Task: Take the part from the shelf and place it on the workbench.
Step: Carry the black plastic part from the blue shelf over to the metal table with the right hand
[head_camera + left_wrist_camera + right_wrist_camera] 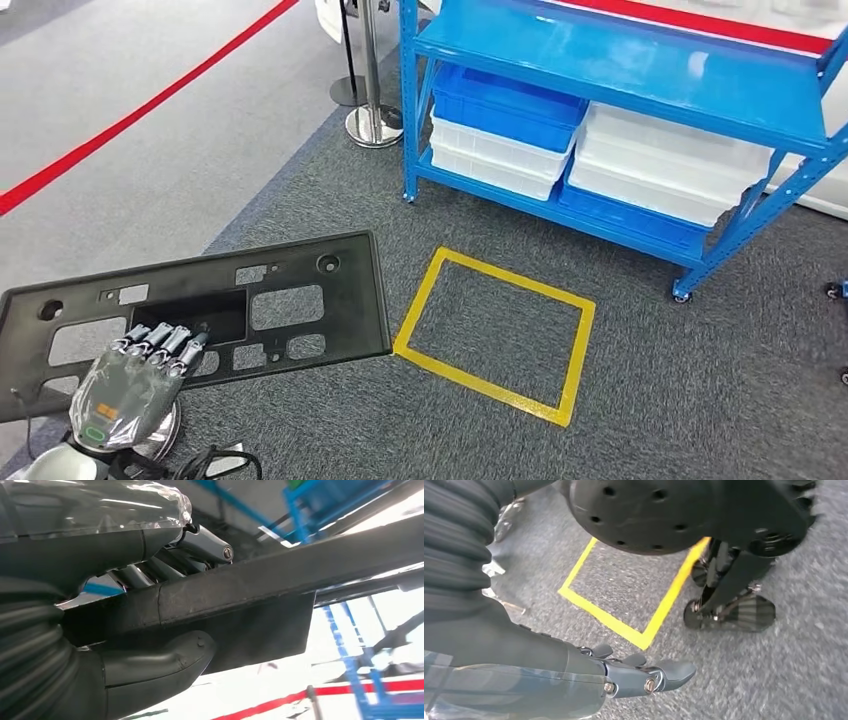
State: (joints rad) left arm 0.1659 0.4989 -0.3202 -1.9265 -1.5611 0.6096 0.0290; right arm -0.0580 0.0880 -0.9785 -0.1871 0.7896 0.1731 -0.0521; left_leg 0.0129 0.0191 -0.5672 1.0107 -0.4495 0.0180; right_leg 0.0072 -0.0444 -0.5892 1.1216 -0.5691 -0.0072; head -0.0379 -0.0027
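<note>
i'm looking down at dark grey carpet (300, 190) with a yellow taped rectangle (495, 333) at the centre of the head view and a red barrier belt (130, 118) running off toward 10 o'clock. a blue shelf (640, 75) stands at 1 o'clock, its lower level packed with white and blue bins (500, 135); a chrome stanchion base (373, 125) sits just beside its near-left leg at 12 o'clock. the part (200, 305), a long flat black panel with cut-outs, is down at 8 o'clock, held above the carpet. its long axis runs roughly 9 to 3 o'clock, the right end tipped slightly away and stopping just short of the yellow tape. my left hand (140, 380) grips its near edge, fingers (165, 340) together on top and thumb (165, 660) underneath. my right hand (639, 672) hangs over the carpet holding nothing, its fingers held out nearly straight and close together.
</note>
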